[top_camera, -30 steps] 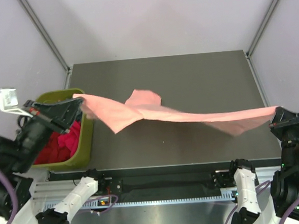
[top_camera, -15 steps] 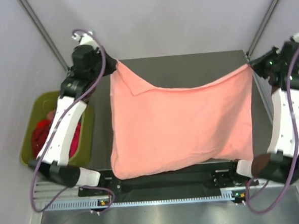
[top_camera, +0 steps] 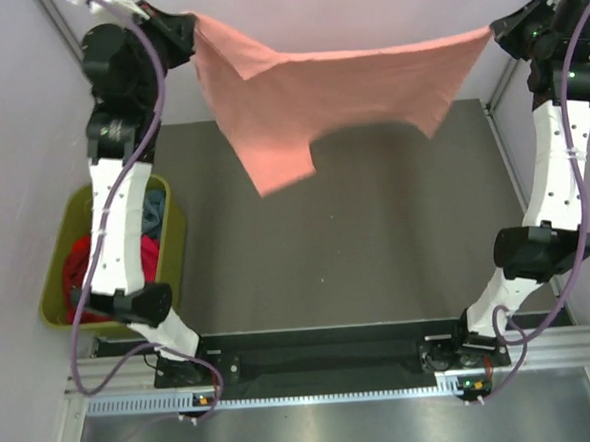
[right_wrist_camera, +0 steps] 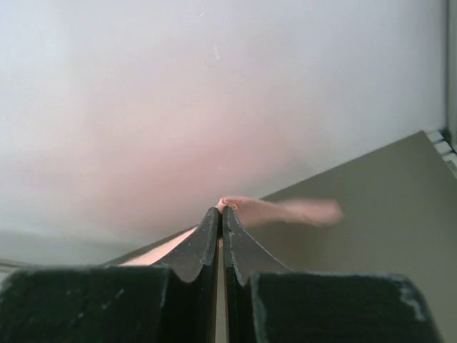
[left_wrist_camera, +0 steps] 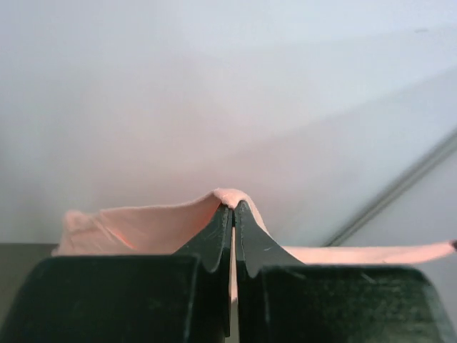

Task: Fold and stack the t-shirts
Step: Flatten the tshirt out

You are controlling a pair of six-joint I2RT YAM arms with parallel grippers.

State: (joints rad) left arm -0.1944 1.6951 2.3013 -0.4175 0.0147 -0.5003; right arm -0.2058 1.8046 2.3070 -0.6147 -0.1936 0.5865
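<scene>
Top external view: both arms reach up high, the left gripper (top_camera: pixel 185 32) at about 11 o'clock of the picture and the right gripper (top_camera: pixel 499 30) at about 1 o'clock. Each is pinched tight on an upper corner of the salmon-pink t-shirt (top_camera: pixel 307 90). The shirt hangs spread between them over the far part of the table (top_camera: pixel 377 246). Its longest fold droops toward 6 o'clock, and its shadow lies on the dark surface. At 9 o'clock, just beside the table's left edge, the olive-green bin (top_camera: pixel 174 250) holds a red t-shirt (top_camera: pixel 83 272) and a teal-blue t-shirt (top_camera: pixel 154 212), partly hidden by the left arm.

Left wrist view: the left gripper (left_wrist_camera: pixel 233 207) has its black fingers (left_wrist_camera: pixel 214 239) pressed together on a ridge of the salmon-pink t-shirt (left_wrist_camera: pixel 157 225). The cloth spreads away toward 9 o'clock and 3 o'clock.

Right wrist view: the right gripper (right_wrist_camera: pixel 221 210) is likewise clamped on a small tuft of the salmon-pink t-shirt (right_wrist_camera: pixel 285 211). The blurred cloth trails off toward 3 o'clock, with the table (right_wrist_camera: pixel 385 236) behind it.
</scene>
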